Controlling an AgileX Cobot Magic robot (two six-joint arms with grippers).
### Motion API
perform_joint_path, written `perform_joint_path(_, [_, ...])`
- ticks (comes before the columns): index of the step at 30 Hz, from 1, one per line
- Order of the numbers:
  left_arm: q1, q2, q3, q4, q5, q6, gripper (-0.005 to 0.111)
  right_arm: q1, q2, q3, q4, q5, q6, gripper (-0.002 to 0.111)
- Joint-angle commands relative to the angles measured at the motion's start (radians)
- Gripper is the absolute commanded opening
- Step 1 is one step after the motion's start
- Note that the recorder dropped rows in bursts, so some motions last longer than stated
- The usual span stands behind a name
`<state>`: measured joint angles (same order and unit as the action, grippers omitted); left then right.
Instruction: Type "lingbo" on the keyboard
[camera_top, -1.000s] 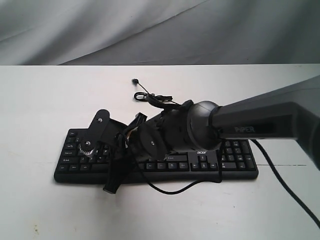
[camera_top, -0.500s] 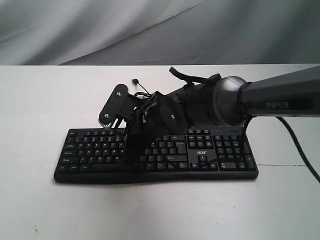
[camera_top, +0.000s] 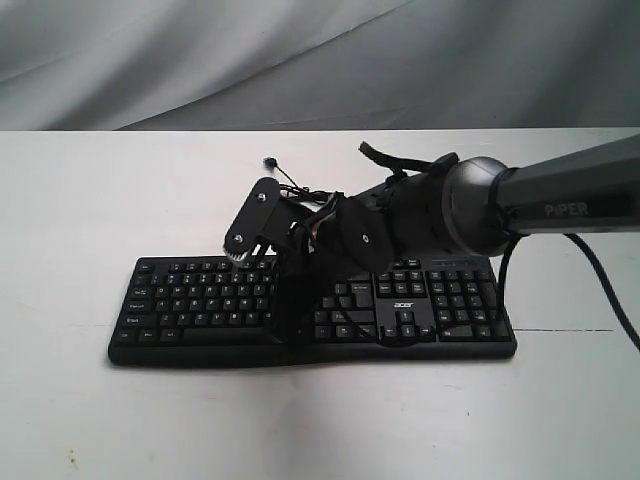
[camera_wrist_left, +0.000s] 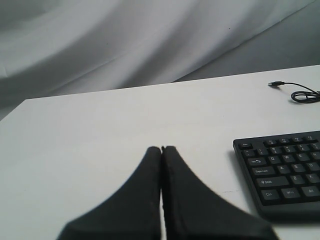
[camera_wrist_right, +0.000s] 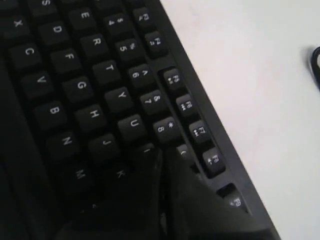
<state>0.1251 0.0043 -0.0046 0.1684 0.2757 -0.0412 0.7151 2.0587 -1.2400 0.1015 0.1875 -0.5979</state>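
Fingers pressed together and holding nothing, the right gripper points down at the keyboard near the U key; whether it touches a key cannot be told. The left gripper, likewise closed and empty, hangs over the white table off the keyboard's left end. The wide black keyboard, with white legends and a number pad, lies flat mid-table. It carries a small "acer" logo; the right arm reads "PiPER". A thin black cable coils behind it, its plug lying loose.
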Motion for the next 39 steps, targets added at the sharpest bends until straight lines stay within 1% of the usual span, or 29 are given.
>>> perform_joint_path(1, [-0.007, -0.004, 0.005, -0.002, -0.010, -0.004, 0.000, -0.007, -0.008, 0.024, 0.002, -0.033, 0.005, 0.000])
perform_joint_path(8, [-0.007, -0.004, 0.005, -0.002, -0.010, -0.004, 0.000, -0.007, -0.008, 0.024, 0.002, -0.046, 0.005, 0.000])
perform_joint_path(13, [-0.007, -0.004, 0.005, -0.002, -0.010, -0.004, 0.000, -0.028, -0.008, 0.024, -0.005, -0.049, 0.005, 0.000])
perform_joint_path(39, [-0.007, -0.004, 0.005, -0.002, -0.010, -0.004, 0.000, -0.024, 0.031, 0.022, -0.005, -0.069, 0.007, 0.000])
